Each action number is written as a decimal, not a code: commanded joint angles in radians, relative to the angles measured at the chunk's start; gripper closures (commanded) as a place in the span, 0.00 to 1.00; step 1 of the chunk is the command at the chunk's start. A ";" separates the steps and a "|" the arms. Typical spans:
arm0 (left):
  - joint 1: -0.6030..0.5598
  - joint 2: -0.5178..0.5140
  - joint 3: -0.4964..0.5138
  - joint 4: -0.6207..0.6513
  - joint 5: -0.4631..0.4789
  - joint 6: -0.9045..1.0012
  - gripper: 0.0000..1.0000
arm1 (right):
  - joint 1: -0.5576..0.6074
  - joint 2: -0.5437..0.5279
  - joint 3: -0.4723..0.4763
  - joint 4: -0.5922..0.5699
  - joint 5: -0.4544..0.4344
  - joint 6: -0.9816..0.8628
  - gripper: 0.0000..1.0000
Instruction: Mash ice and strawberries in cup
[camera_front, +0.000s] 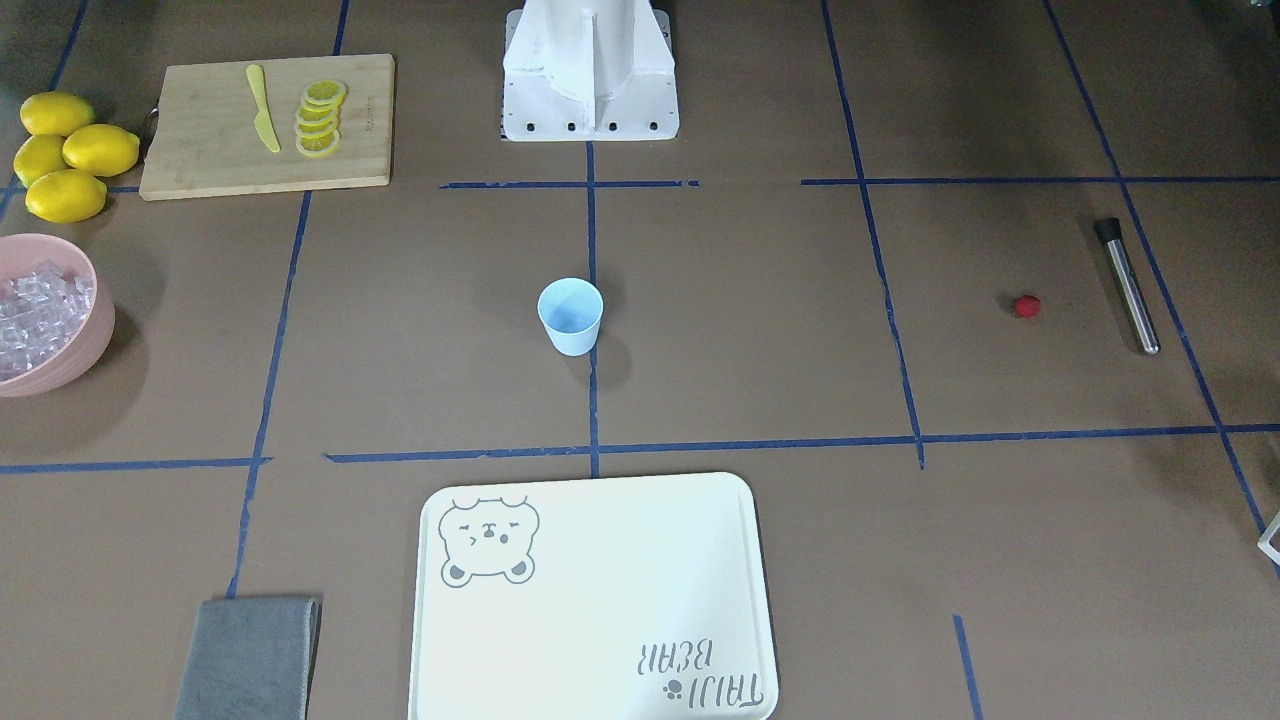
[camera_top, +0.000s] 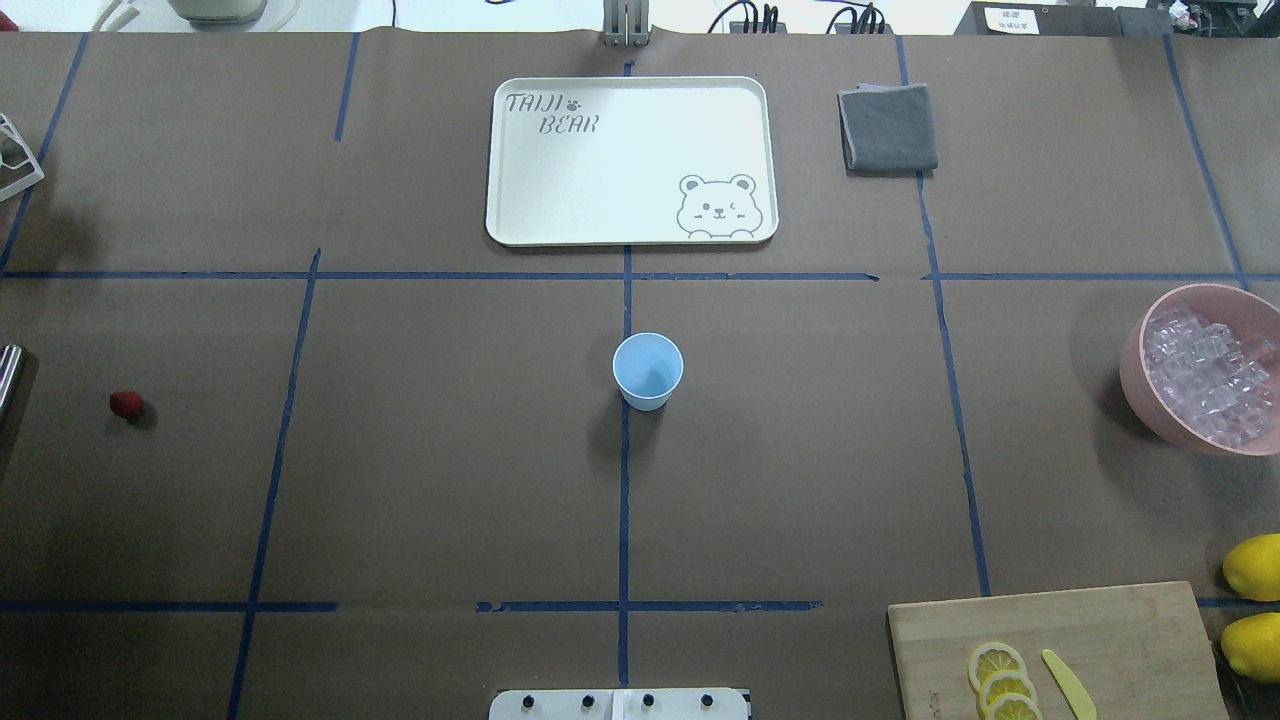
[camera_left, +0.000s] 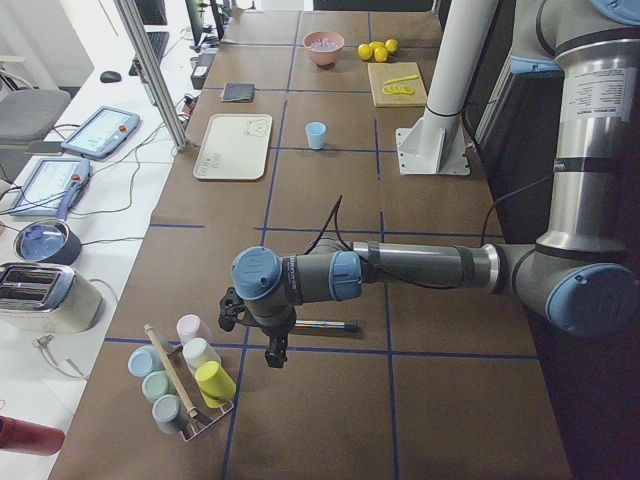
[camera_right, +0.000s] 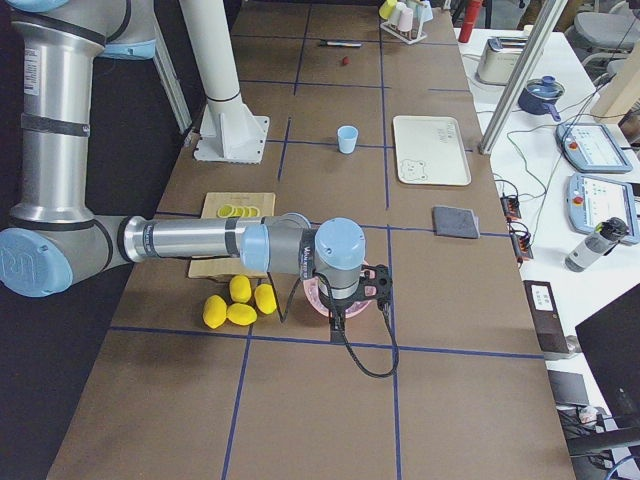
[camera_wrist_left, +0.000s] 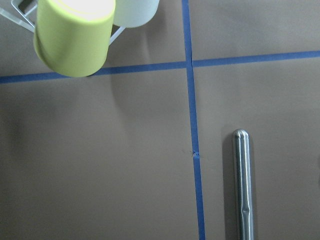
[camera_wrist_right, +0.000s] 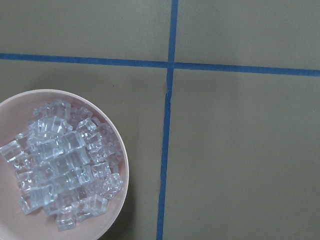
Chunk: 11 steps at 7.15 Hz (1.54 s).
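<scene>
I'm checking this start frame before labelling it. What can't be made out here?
- left gripper: shows only in the exterior left view, small and dark; open or shut unclear.
- right gripper: only in the exterior right view, same doubt; it covers most of the pink bowl there.
- strawberry: too small in the overhead view to show its leaves.
- metal rod: cut off by the overhead view's left edge.

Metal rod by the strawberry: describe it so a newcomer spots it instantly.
From the light-blue cup at the centre of the table, go toward the robot's left end, past the small red strawberry. Just beyond it lies the rod, flat on the surface. It is the only slim, shiny steel stick there, capped black at one end.
</scene>
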 joint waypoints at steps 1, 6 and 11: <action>-0.001 0.000 -0.002 0.000 0.000 0.000 0.00 | 0.000 0.008 0.000 0.000 -0.001 0.001 0.00; 0.005 -0.011 -0.003 -0.087 0.005 -0.003 0.00 | -0.003 0.027 0.089 0.000 -0.001 0.013 0.00; 0.033 -0.032 0.003 -0.127 0.006 -0.006 0.00 | -0.182 0.024 0.118 0.106 0.036 -0.004 0.01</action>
